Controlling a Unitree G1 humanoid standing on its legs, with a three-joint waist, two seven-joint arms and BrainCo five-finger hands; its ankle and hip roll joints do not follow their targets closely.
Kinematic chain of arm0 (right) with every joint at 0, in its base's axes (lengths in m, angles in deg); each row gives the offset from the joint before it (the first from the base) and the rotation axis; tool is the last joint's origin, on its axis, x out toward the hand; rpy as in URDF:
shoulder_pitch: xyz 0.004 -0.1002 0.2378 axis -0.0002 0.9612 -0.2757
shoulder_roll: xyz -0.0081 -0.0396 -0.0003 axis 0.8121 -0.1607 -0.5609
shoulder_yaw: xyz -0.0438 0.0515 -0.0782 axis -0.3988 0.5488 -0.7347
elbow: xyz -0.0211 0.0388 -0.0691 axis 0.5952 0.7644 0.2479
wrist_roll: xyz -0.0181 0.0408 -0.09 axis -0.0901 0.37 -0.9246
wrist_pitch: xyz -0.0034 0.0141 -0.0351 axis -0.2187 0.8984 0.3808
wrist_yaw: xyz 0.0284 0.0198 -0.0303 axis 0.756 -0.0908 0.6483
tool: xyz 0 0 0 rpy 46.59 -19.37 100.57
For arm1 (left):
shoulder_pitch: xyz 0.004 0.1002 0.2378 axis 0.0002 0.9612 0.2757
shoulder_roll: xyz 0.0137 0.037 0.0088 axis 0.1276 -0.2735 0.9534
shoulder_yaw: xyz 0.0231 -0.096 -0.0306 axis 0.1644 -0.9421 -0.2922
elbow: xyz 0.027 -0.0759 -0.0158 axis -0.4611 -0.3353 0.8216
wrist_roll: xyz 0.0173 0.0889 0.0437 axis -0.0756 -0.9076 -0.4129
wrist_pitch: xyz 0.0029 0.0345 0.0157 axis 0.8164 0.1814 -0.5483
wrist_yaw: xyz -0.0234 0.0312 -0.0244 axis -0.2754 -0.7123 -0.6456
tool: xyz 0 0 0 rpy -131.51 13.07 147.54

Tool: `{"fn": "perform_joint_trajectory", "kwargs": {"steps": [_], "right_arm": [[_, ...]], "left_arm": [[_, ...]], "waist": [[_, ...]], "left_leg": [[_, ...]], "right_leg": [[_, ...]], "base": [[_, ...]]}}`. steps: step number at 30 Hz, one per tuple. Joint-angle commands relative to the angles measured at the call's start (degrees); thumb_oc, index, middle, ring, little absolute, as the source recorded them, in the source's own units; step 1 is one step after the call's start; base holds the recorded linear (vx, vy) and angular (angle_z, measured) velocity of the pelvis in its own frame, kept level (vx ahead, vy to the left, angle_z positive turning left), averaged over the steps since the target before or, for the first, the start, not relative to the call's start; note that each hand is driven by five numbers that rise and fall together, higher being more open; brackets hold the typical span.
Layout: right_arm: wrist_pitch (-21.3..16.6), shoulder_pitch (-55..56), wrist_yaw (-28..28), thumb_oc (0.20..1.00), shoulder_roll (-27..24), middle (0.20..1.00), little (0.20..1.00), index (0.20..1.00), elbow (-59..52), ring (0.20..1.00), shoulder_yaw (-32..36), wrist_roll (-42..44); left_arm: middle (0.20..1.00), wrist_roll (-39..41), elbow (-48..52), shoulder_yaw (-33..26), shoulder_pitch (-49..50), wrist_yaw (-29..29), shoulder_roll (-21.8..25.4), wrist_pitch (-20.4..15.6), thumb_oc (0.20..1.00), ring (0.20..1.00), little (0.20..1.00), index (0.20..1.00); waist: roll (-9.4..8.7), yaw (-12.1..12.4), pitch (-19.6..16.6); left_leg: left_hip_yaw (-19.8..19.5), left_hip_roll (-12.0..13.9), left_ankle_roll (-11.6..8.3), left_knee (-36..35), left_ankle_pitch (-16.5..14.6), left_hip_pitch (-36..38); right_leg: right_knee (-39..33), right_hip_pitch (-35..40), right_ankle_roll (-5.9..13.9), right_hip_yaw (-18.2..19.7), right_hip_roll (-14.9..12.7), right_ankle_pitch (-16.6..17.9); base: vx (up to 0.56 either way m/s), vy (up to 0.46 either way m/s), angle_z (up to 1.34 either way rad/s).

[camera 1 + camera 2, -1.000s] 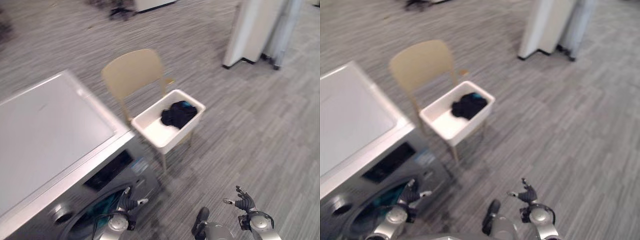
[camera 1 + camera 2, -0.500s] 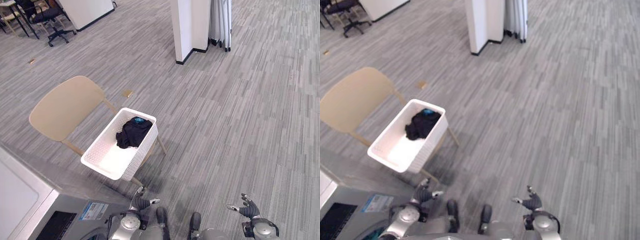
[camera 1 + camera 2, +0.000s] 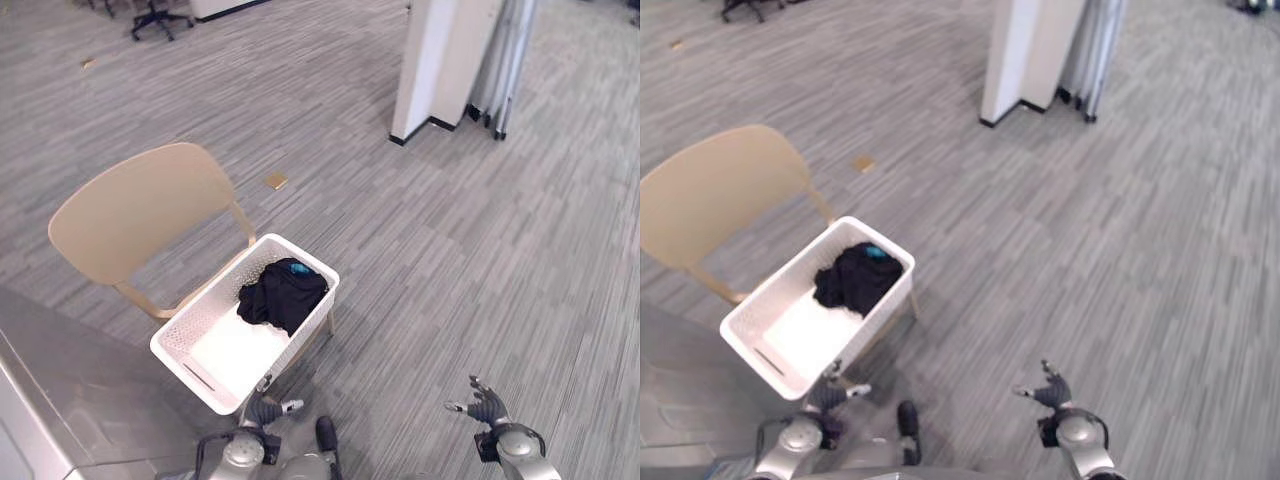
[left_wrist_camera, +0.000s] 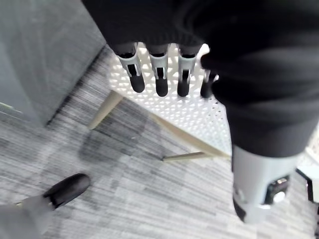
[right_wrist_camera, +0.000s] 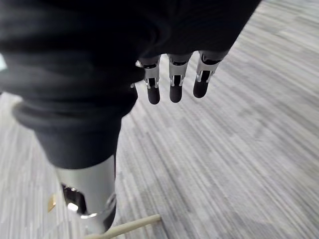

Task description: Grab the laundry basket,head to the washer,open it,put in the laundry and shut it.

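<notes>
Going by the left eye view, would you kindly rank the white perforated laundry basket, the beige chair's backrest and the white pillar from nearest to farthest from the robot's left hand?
1. White perforated laundry basket: just beyond the left hand, on the chair seat.
2. Beige chair's backrest: farther back, to the left.
3. White pillar: far across the grey floor, up right.

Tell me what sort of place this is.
Likely an office or lab floor set up for a laundry trial: grey carpet tiles, a rolling office chair far off, and a white laundry basket of dark clothes on a tan chair.
</notes>
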Motion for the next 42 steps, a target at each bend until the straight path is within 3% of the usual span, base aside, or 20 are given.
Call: {"fn": "perform_joint_trajectory", "kwargs": {"steps": [1, 2, 3, 4, 6, 8, 9, 12, 13, 15, 17, 20, 23, 24, 29, 32, 33, 36, 40, 42], "right_arm": [[-2.3, -2.2, 0.1, 1.0, -0.8, 1.0, 1.0, 1.0, -1.9, 1.0, 0.7, -1.9], [-2.3, -2.4, 0.1, 1.0, -1.1, 1.0, 1.0, 1.0, -2.3, 1.0, 0.5, -2.0], [-2.3, -2.5, 0.2, 1.0, -1.5, 1.0, 1.0, 1.0, -3.0, 1.0, 0.3, -1.6], [-2.3, -2.5, 0.2, 1.0, -1.5, 1.0, 1.0, 1.0, -3.0, 1.0, 0.3, -1.6], [-2.3, -2.3, 0.2, 1.0, -2.0, 1.0, 1.0, 1.0, -3.8, 1.0, 0.4, -1.1], [-2.4, -1.4, 0.5, 1.0, -2.2, 1.0, 1.0, 1.0, -3.9, 1.0, 0.5, -0.8], [-2.5, -0.7, 1.0, 1.0, -2.3, 1.0, 1.0, 1.0, -4.2, 1.0, 0.8, -0.7], [-2.9, -1.2, 1.0, 1.0, -2.7, 1.0, 1.0, 1.0, -4.5, 1.0, 0.7, -0.6], [-3.0, -1.6, 1.0, 1.0, -2.8, 1.0, 1.0, 1.0, -4.2, 1.0, 0.7, -1.2], [-3.0, -1.6, 0.8, 1.0, -3.3, 1.0, 1.0, 1.0, -4.9, 1.0, 0.7, -2.1], [-2.8, -1.9, 0.3, 1.0, -3.9, 1.0, 1.0, 1.0, -5.5, 1.0, 0.8, -3.0], [-2.5, -2.4, -0.8, 1.0, -5.6, 1.0, 1.0, 1.0, -8.0, 1.0, 0.1, -6.0], [-2.0, -2.6, -1.2, 1.0, -8.3, 1.0, 1.0, 1.0, -12.0, 1.0, -0.6, -10.7], [-1.9, -3.0, -1.0, 1.0, -9.3, 1.0, 1.0, 1.0, -13.1, 1.0, -1.2, -13.0], [-2.6, -9.9, -0.9, 1.0, -13.7, 1.0, 1.0, 1.0, -16.9, 1.0, -5.6, -19.5], [-2.4, -16.4, -1.8, 1.0, -16.3, 1.0, 1.0, 1.0, -14.9, 1.0, -10.0, -24.5], [-1.7, -19.2, -1.8, 1.0, -16.3, 1.0, 1.0, 1.0, -11.8, 1.0, -12.2, -25.9], [-1.1, -21.6, -2.1, 1.0, -16.1, 1.0, 1.0, 1.0, -7.4, 1.0, -14.3, -26.8], [0.4, -26.9, -3.5, 1.0, -14.1, 1.0, 1.0, 1.0, 3.1, 1.0, -17.8, -28.5], [1.5, -31.3, -4.5, 1.0, -14.2, 1.0, 1.0, 1.0, 10.9, 1.0, -19.9, -29.0]], "left_arm": [[1.0, 1.4, 1.8, -0.5, -0.8, 2.0, 1.4, -2.1, 1.0, 1.0, 1.0, 1.0], [1.0, 1.4, 1.8, -0.5, -0.8, 2.1, 1.2, -2.1, 1.0, 1.0, 1.0, 1.0], [1.0, 1.4, 1.0, -0.2, -0.8, 2.1, 0.7, -2.1, 1.0, 1.0, 1.0, 1.0], [1.0, 1.4, 1.0, -0.2, -0.8, 2.1, 0.7, -2.1, 1.0, 1.0, 1.0, 1.0], [1.0, 1.1, -0.1, 0.2, -1.3, 1.9, 0.0, -1.8, 1.0, 1.0, 1.0, 1.0], [1.0, 0.9, -0.5, 0.9, -1.6, 1.5, 0.0, -2.0, 1.0, 1.0, 1.0, 1.0], [1.0, 1.1, -0.6, 1.0, -1.2, 1.3, -0.7, -2.2, 1.0, 1.0, 1.0, 1.0], [1.0, 2.4, 0.0, 1.3, -1.0, 0.9, -1.1, -2.1, 1.0, 1.0, 1.0, 1.0], [1.0, 3.4, 0.0, 0.7, -0.4, 0.2, -1.3, -2.0, 1.0, 1.0, 1.0, 1.0], [1.0, 3.4, -0.3, 0.5, 0.0, -0.1, -1.2, -1.7, 1.0, 1.0, 1.0, 1.0], [1.0, 3.1, -0.6, 0.3, -0.3, 0.2, -0.9, -1.4, 1.0, 1.0, 1.0, 1.0], [1.0, 2.2, -0.2, -0.4, -0.4, 0.3, -0.1, -1.1, 1.0, 1.0, 1.0, 1.0], [1.0, 1.0, 0.3, -0.9, -0.1, -0.1, 0.9, -0.9, 1.0, 1.0, 1.0, 1.0], [1.0, 0.1, -0.5, -1.4, 0.6, -0.2, 1.1, -0.8, 1.0, 1.0, 1.0, 1.0], [1.0, -0.8, -0.4, -3.0, 1.7, -0.3, 3.6, -1.4, 1.0, 1.0, 1.0, 1.0], [1.0, -0.8, -0.9, -2.8, 0.1, 0.2, 5.1, -1.8, 1.0, 1.0, 1.0, 1.0], [1.0, -0.6, -1.3, -2.5, -0.9, 0.6, 5.4, -2.2, 1.0, 1.0, 1.0, 1.0], [1.0, -0.1, -1.7, -2.4, -1.0, 0.8, 5.8, -2.7, 1.0, 1.0, 1.0, 1.0], [1.0, 0.3, -2.1, -1.6, -1.3, 0.7, 6.3, -3.1, 1.0, 1.0, 1.0, 1.0], [1.0, 1.0, -2.8, -0.8, -2.4, 0.9, 6.4, -3.4, 1.0, 1.0, 1.0, 1.0]], "waist": [[1.4, 1.4, 1.5], [1.62, 1.0, 1.7], [1.64, 0.2, 2.3], [1.66, 0.3, 2.2], [1.56, -0.9, 3.0], [0.96, -1.0, 2.8], [0.62, -0.8, 2.5], [0.84, -0.4, 2.4], [1.09, -0.1, 2.0], [1.17, -0.1, 2.0], [0.97, -0.4, 2.6], [0.55, -1.1, 3.1], [0.65, -2.0, 2.6], [0.54, -1.9, 1.9], [-1.04, 0.6, 1.9], [-0.8, 1.9, 3.8], [-0.62, 1.7, 4.5], [-0.55, 2.1, 5.1], [-0.63, 4.3, 5.6], [0.44, 5.4, 6.4]], "left_leg": [[0.7, 1.1, -4.76, 4.1, -5.3, -0.8], [-0.8, 0.7, -4.75, 4.1, -5.6, -0.2], [-4.9, -0.4, -4.72, 4.5, -5.9, 0.5], [-4.9, -0.4, -4.73, 4.5, -5.9, 0.3], [-9.5, -1.6, -4.96, 4.6, -6.3, 1.0], [-12.0, -2.7, -4.69, 5.4, -6.9, 0.8], [-13.8, -3.7, -5.37, 6.8, -7.2, -0.1], [-15.1, -3.5, -6.82, 7.5, -6.4, -1.9], [-15.5, -3.1, -7.43, 6.8, -5.9, -2.1], [-15.1, -2.6, -7.79, 7.0, -5.4, -2.7], [-11.8, -1.3, -7.84, 7.8, -5.1, -3.9], [-2.4, 2.2, -7.86, 8.2, -4.9, -4.6], [4.1, 5.1, -8.99, 6.9, -5.3, -4.0], [3.4, 4.7, -8.74, 6.4, -5.5, -3.4], [3.1, 2.9, -6.78, 8.3, -8.3, -3.4], [1.2, 2.2, -5.47, 10.2, -9.6, -4.5], [0.2, 1.9, -5.14, 9.3, -8.1, -5.2], [-1.1, 1.7, -5.37, 8.8, -7.4, -5.6], [-2.7, 1.0, -6.19, 7.4, -5.0, -8.5], [-4.3, 0.8, -7.19, 4.7, -2.1, -11.4]], "right_leg": [[-21.2, 2.3, 2.27, 5.4, -1.4, 6.3], [-23.2, 1.7, 1.95, 7.1, -0.8, 6.5], [-26.9, -0.7, 1.56, 13.5, 1.8, 7.7], [-27.1, -0.8, 1.53, 13.5, 1.8, 7.9], [-30.2, -3.3, 1.75, 21.5, 4.4, 9.9], [-32.8, -1.9, 1.18, 23.9, 4.7, 10.4], [-35.1, -0.1, 0.85, 22.4, 3.5, 11.5], [-36.8, 0.8, 0.22, 20.1, 3.3, 12.0], [-38.4, 2.3, 0.26, 16.8, 2.8, 11.8], [-39.0, 3.6, 0.12, 13.9, 2.4, 11.6], [-39.4, 4.3, 0.05, 10.9, 1.4, 11.4], [-40.6, 5.5, 0.08, 6.6, 0.3, 11.1], [-40.2, 7.0, 0.41, 2.1, -0.7, 9.4], [-39.4, 7.9, 0.56, 1.2, -1.2, 8.5], [-34.1, 6.8, 1.57, 2.8, -3.3, 7.1], [-24.8, 1.0, 2.01, 5.8, -3.9, 6.5], [-25.4, -1.9, 1.52, 9.2, -2.3, 8.0], [-27.5, -2.1, 1.54, 10.9, -1.8, 8.2], [-31.8, -2.1, 1.0, 9.8, -1.6, 9.4], [-34.1, -4.5, 0.79, 9.2, -0.9, 10.9]], "base": [[0.18, -0.062, 1.01], [0.23, -0.121, 1.43], [0.16, -0.092, 1.52], [0.15, -0.125, 1.47], [0.08, -0.11, 1.19], [0.07, -0.147, 1.63], [0.05, -0.241, 1.52], [0.02, -0.179, 1.46], [0.08, -0.108, 1.36], [0.06, -0.101, 1.4], [0.0, -0.021, 0.95], [0.04, 0.021, 0.65], [0.19, 0.106, 1.19], [0.31, 0.201, 0.5], [0.18, 0.176, 0.07], [0.0, 0.077, -0.02], [-0.04, -0.007, 0.12], [0.0, -0.029, 0.57], [-0.05, -0.1, 0.72], [-0.1, -0.079, 0.17]]}}
